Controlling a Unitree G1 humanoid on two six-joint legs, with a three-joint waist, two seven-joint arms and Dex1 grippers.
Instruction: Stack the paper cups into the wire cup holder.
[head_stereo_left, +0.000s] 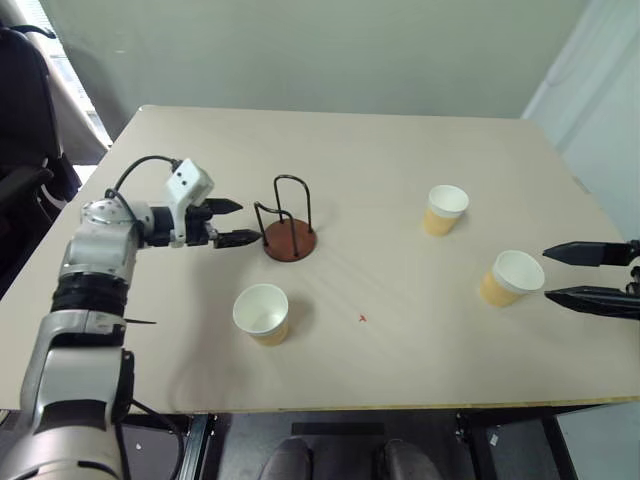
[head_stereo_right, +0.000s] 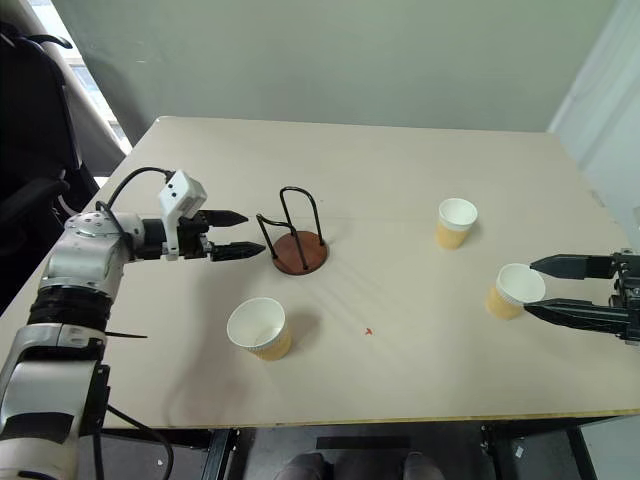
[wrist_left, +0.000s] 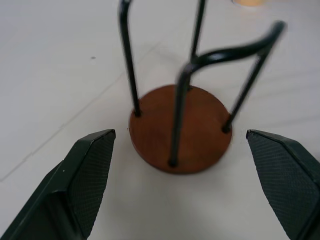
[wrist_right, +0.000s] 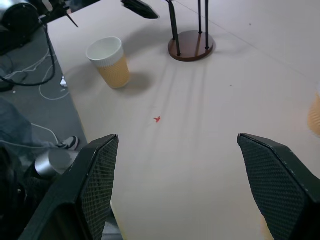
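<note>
Our open left pincer (head_stereo_left: 233, 223) sits at the holder's (head_stereo_left: 289, 240) nine o'clock; closing in could shove it. Right pincer (head_stereo_right: 545, 288) gapes beside a cup (head_stereo_right: 512, 291), empty.

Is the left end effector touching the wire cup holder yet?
Apart. In the left wrist view the open left end effector has bare table between each fingertip and the wire cup holder; its fingers flank the brown base without reaching it.

Matt paper cups (head_stereo_left: 262, 314), glossy wire holder (head_stereo_left: 289, 222)
</note>
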